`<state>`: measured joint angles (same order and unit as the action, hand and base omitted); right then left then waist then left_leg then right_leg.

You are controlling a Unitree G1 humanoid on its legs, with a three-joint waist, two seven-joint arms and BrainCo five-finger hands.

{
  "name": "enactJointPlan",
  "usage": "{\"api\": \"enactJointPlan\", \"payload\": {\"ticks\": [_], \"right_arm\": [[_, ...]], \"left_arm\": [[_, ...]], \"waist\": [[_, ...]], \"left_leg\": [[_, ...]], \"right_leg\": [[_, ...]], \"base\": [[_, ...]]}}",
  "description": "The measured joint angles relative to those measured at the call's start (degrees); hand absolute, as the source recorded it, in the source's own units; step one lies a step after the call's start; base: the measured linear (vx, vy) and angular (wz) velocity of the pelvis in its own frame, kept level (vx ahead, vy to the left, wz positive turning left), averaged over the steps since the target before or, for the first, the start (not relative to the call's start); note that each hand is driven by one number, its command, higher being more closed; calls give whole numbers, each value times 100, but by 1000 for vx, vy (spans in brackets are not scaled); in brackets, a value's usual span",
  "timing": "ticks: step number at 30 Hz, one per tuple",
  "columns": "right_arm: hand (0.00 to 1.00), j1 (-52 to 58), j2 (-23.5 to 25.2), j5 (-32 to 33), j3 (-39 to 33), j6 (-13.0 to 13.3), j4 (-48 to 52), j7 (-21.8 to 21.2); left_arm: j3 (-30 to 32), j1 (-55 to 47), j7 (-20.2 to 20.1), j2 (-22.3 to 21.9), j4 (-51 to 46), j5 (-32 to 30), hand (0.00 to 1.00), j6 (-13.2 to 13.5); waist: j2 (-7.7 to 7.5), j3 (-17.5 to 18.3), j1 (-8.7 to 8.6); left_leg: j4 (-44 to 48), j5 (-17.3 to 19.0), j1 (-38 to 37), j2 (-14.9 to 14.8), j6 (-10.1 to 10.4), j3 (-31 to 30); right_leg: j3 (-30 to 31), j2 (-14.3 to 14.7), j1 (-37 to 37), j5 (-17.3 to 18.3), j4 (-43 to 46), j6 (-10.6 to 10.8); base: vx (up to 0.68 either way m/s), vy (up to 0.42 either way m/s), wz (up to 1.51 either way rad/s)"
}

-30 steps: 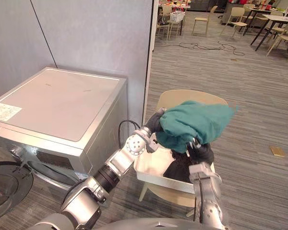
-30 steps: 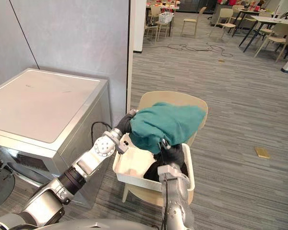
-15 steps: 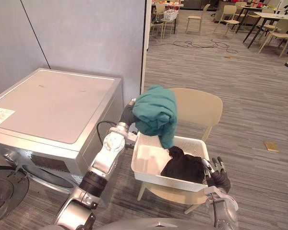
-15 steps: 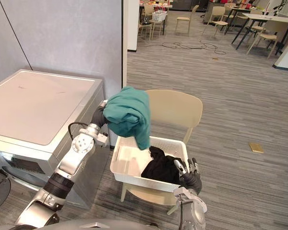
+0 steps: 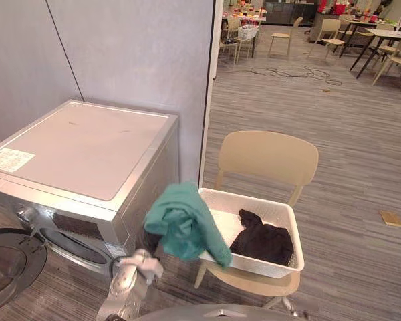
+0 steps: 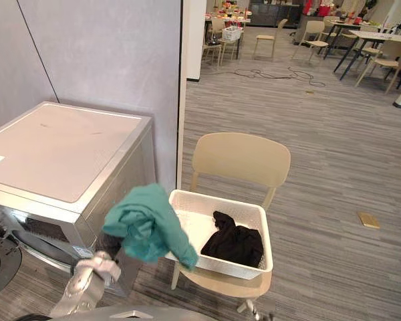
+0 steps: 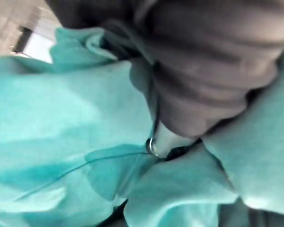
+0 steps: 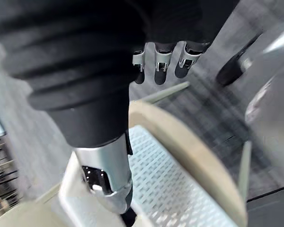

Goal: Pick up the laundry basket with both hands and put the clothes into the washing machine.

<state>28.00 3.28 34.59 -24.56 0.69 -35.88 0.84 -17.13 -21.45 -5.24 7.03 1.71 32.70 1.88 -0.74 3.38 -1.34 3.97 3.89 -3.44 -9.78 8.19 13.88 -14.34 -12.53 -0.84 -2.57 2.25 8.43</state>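
Holding up the teal garment (image 5: 184,224) on the left hand (image 7: 203,85) between laundry basket (image 5: 281,212) and washing machine (image 5: 87,144); fingers clenched under the cloth. Hanging the right hand (image 8: 85,85) slack and empty by the basket. Might drop it short of the door (image 5: 7,261) if the fingers loosen.

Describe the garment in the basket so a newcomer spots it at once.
Right of the washing machine, a beige chair bears a white basket. The garment lies crumpled in its right half: black, unlike the teal one by the left rim.
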Motion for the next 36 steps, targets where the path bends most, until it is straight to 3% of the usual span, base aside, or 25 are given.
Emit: {"api": "enactJointPlan", "payload": {"ticks": [3,6,12,17,20,23,25,26,28,29,30,31,32,34,36], "right_arm": [[0,-199,-3,-128,-478,0,-1446,-121],[0,-315,-16,-150,-801,-77,-2206,-94],[0,-660,-175,-248,-718,-86,-2348,-66],[0,-960,-234,-253,-497,-32,-2353,-69],[0,-1137,-280,-355,-460,-36,-2366,-57],[0,-1316,-345,-479,-277,-32,-2372,-9],[0,-1454,-426,-711,-58,-7,-2344,88],[0,-1501,-454,-790,10,29,-2331,108],[0,-1592,-537,-804,154,48,-2242,109],[0,-1625,-553,-802,226,47,-2135,115],[0,-1732,-524,-797,310,86,-2009,120],[0,-1809,-561,-789,387,118,-1816,122],[0,-1820,-576,-782,419,128,-1708,122],[0,-1781,-563,-588,460,201,-1433,104],[0,-1748,-554,-514,268,207,-1572,112]], "left_arm": [[-182,-140,-92,45,563,321,100,-191],[-319,-156,-142,121,939,316,100,-274],[-245,-153,-131,147,1024,309,100,-285],[-116,-236,-119,135,1024,309,100,-285],[85,-226,-118,65,1022,309,100,-279],[403,-218,-77,-122,842,304,100,-274],[443,-249,-51,-215,477,298,100,-269],[481,-251,-47,-285,302,297,100,-252],[495,-289,-38,-316,124,294,100,-234],[516,-281,-35,-325,52,294,100,-227],[579,-275,-21,-364,-52,283,100,-230],[596,-286,-18,-465,-179,241,100,-227],[586,-283,-20,-521,-211,208,100,-227],[531,-240,-28,-741,-293,123,100,-227],[397,-92,-33,-761,-248,76,100,-226]], "waist": [[-8,0,-6],[4,-12,-29],[-1,-22,-57],[11,-90,-21],[49,-338,23],[42,-705,135],[40,-936,278],[-27,-1001,360],[-2,-1045,419],[-101,-1033,438],[-206,-1084,443],[-102,-1103,464],[-45,-1084,466],[40,-989,404],[70,-815,307]], "left_leg": [[1,6,55,3,8,-88],[7,2,25,8,3,-142],[1,34,-10,-3,-1,-28],[303,290,-133,-160,60,108],[810,480,18,-311,59,-78],[1324,474,430,-393,62,-643],[1319,332,659,-355,66,-955],[1318,170,791,-277,13,-1085],[1409,-120,1114,-187,-100,-1210],[1162,-424,1166,-100,-120,-1290],[1408,-375,1253,-139,-241,-1214],[2621,141,1417,-382,-504,-958],[3078,264,1402,-527,-533,-838],[4042,352,1071,-1046,-633,-531],[4295,341,992,-1386,-639,-524]], "right_leg": [[-62,-2,-7,3,-25,-5],[-128,-1,-118,0,-86,-8],[-40,14,-68,0,-73,-13],[113,114,-98,168,143,-29],[29,167,-140,415,490,-43],[-387,164,-132,630,923,-25],[-781,46,-29,885,1331,-55],[-951,-80,104,1031,1612,-86],[-1217,-217,217,1186,1873,-155],[-1358,-346,292,1236,1932,-236],[-1591,-521,311,1202,1962,-304],[-1702,-515,286,1172,2060,-317],[-1754,-517,267,1158,2107,-341],[-1996,-562,134,1058,2064,-322],[-2260,-640,176,845,1952,-229]], "base": [[-2,-9,9],[23,-7,10],[-3,1,-8],[17,-13,-16],[43,-36,20],[-26,-65,67],[-104,-101,108],[-103,-79,94],[-92,-68,84],[-124,-54,84],[-151,-44,75],[-141,-33,57],[-126,-1,38],[-149,79,48],[-153,222,78]]}}
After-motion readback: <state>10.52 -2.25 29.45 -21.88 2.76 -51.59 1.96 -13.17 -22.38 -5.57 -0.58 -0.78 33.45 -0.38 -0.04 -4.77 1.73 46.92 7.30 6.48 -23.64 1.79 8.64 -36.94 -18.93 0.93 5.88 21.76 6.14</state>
